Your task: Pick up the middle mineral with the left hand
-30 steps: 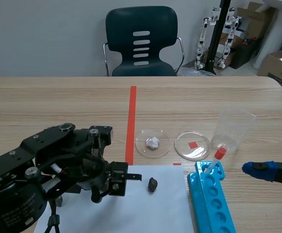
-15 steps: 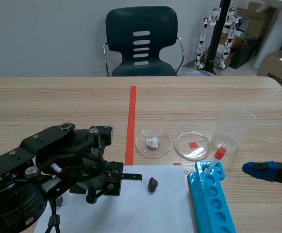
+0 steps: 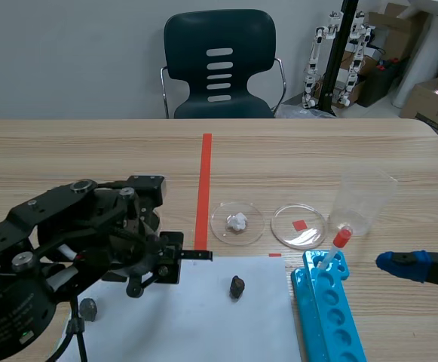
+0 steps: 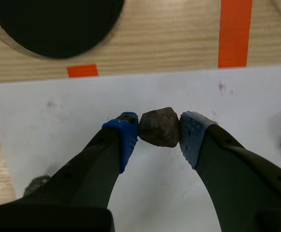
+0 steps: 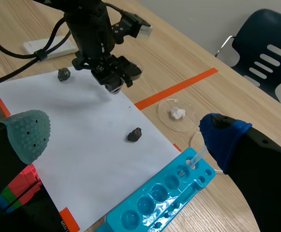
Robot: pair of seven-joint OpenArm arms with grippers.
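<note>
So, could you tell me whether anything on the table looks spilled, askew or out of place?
Nothing looks spilled or broken. Only the red-capped plastic dropper leans at a slant in the blue well rack rather than upright. The left gripper holds the rough brown mineral squarely between its pads, over the white paper sheet.

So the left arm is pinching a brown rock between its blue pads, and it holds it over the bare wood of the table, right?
Not quite. The left gripper does pinch the brown rock between its blue pads, but over the white sheet of paper, not bare wood. The left wrist view shows the paper under it.
</note>
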